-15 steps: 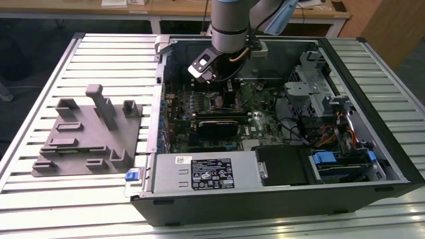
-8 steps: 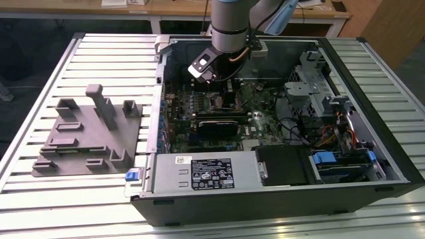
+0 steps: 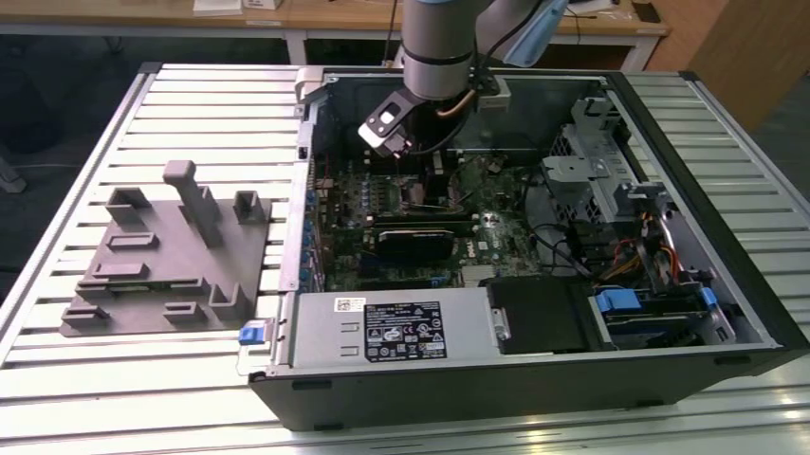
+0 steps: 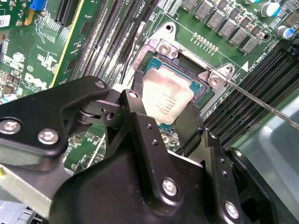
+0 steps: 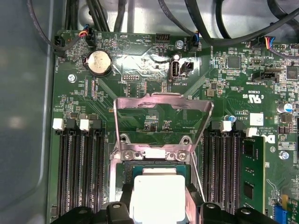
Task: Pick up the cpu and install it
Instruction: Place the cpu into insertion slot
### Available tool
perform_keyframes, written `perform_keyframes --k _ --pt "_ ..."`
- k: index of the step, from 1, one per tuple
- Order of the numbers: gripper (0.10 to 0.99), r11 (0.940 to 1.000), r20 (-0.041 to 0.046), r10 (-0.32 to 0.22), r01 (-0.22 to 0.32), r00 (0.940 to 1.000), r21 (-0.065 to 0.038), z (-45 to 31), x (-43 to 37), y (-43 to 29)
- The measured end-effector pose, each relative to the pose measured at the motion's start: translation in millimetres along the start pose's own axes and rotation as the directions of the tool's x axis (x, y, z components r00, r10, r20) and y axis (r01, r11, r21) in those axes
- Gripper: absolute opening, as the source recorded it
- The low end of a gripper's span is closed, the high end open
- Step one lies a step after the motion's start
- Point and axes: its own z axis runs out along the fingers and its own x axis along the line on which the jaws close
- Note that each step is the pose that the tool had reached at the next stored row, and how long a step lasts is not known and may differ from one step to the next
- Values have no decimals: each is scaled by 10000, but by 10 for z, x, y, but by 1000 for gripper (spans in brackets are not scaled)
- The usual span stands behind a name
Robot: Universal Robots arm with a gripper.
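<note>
The cpu (image 4: 164, 95) is gripped between the jaws, directly over the open motherboard socket (image 4: 187, 65).

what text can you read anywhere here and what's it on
power supply label: rows of print and symbols, too small to read.
motherboard: white silkscreen lettering beside the parts, mostly too small to read reliably.
cpu: faint markings on the metal top, unreadable.
"INT_USB" on the motherboard can be quoted with confidence.
</note>
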Motion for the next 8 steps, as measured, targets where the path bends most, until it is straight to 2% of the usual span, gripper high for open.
perform_keyframes --k 8 --pt "525 10000 -15 0 0 10000 3 14 0 -1"
